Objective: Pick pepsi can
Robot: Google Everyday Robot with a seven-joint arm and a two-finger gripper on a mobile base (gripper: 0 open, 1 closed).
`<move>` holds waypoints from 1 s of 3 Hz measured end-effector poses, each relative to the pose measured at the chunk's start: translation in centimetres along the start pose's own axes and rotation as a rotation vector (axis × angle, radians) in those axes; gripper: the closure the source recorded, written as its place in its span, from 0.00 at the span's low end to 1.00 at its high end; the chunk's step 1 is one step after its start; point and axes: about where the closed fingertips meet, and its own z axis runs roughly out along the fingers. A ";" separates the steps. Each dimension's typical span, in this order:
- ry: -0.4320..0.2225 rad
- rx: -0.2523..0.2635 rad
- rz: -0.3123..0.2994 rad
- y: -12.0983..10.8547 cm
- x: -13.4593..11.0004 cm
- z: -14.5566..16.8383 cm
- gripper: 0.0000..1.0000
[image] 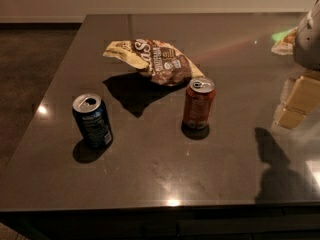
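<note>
The dark blue pepsi can (92, 120) with a silver top and a white panel of small print stands upright on the dark glossy worktop (165, 174), at about 8 o'clock from the middle of it, near the left edge. Its top is already opened. At 3 o'clock from it, well apart, stands an orange-red drink can (199, 104) of the same size, also upright. A crumpled brown and cream snack bag (155, 59) lies with its left end raised, at 11 o'clock from the orange-red can, near it but not touching. The robot's hand (300, 98), a grey and pale beige shape, is at 3 o'clock in the view, cut by the right border and far from the pepsi can. I cannot tell how far the hand is open.
</note>
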 end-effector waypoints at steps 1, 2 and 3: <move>0.000 0.000 0.000 0.0 0.0 0.0 0.00; -0.024 0.000 0.007 -0.3 -0.8 0.2 0.00; -0.073 -0.010 0.022 -0.7 -2.7 0.7 0.00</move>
